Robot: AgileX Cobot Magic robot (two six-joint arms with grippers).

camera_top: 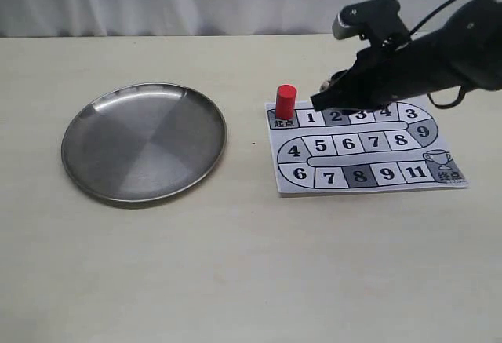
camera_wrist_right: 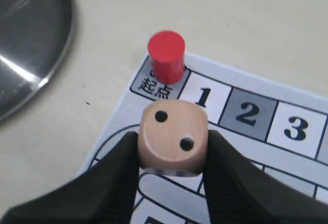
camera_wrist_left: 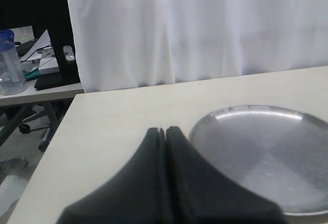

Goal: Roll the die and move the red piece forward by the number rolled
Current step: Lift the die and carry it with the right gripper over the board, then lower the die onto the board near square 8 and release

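Right gripper [camera_top: 333,96], right of centre in the exterior frame, is closed on the die [camera_wrist_right: 172,131] by two opposite flat faces; light, hard, smooth wood is judged secure so. Beyond, the red piece [camera_wrist_right: 166,55] is stood on the board's [camera_top: 392,157] start square.

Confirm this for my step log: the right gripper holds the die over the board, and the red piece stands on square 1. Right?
Not quite. The red piece stands on the start square beside square 1, not on it, as the right wrist view shows. The right gripper does hold the die over the board.
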